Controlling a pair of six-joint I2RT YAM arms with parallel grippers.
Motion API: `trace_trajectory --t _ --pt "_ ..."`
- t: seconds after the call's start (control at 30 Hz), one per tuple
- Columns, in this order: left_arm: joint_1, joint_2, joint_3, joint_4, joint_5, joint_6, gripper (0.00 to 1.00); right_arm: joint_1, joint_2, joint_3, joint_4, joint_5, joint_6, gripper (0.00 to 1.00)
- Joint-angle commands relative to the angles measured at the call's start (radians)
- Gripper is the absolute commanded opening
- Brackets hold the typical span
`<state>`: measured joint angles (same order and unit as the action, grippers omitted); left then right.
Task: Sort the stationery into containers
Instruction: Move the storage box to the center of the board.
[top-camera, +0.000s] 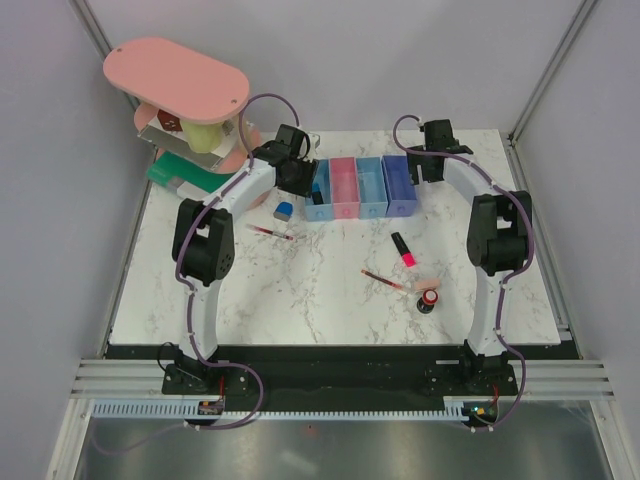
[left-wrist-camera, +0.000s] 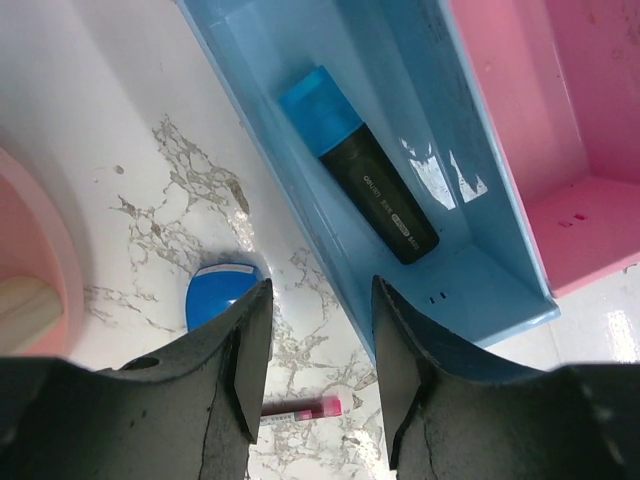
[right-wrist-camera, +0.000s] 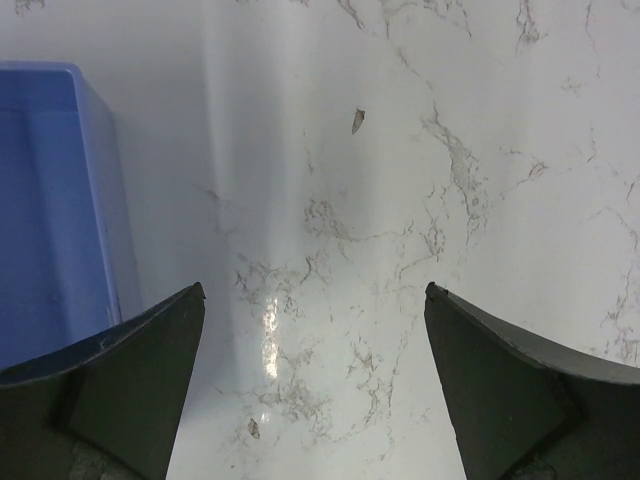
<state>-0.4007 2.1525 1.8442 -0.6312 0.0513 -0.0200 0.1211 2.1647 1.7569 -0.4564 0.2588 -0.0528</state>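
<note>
Blue-capped highlighter (left-wrist-camera: 365, 170), black body, lies diagonally on the floor of the leftmost light blue bin (left-wrist-camera: 480, 285). The left gripper (left-wrist-camera: 320, 320) hangs right above that bin's near end, fingers parted about halfway, nothing between them. Next door is the pink bin (top-camera: 344, 185), then the second light blue bin (top-camera: 371, 186), then the purple-blue bin (top-camera: 397, 183), all four side by side in a row. On the marble table (top-camera: 300, 300) just left of the row, the small blue-white block (top-camera: 283, 210) sits close beside the leftmost bin, and nearer the arms a thin red pen (top-camera: 270, 232) lies flat. Over on the right half, the black marker (top-camera: 403, 250) with its pink-red cap lies in front of the row, apart from it. Closer in, a second thin red pen (top-camera: 383, 280) points its end toward the pale pink eraser (top-camera: 427, 285); whether they touch, I cannot tell. The round red-and-black knob (top-camera: 429, 301) stands just beside the eraser. The right gripper (right-wrist-camera: 315, 300) hovers over the marble just right of the purple-blue bin, fingers spread wide, gripping nothing. At the far left corner stands the big pink oval-topped stand (top-camera: 175, 75), a green flat box (top-camera: 165, 172) at its foot
</note>
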Motion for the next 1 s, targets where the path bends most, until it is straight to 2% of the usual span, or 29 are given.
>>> trace_trajectory --t 0.0,0.17,0.43,0.97 --pt "0.019 0.024 0.047 0.076 0.002 0.008 0.50 0.000 -0.011 -0.004 0.015 -0.021 0.008 0.98" --pt "0.007 0.113 0.121 0.073 0.056 -0.015 0.50 0.011 -0.006 -0.005 0.015 -0.029 0.010 0.98" --pt "-0.035 0.153 0.181 0.074 0.067 -0.021 0.49 0.084 0.027 0.010 0.016 -0.026 0.004 0.98" --pt "-0.084 0.161 0.168 0.038 0.056 -0.011 0.49 0.193 0.090 0.012 0.021 -0.085 0.016 0.98"
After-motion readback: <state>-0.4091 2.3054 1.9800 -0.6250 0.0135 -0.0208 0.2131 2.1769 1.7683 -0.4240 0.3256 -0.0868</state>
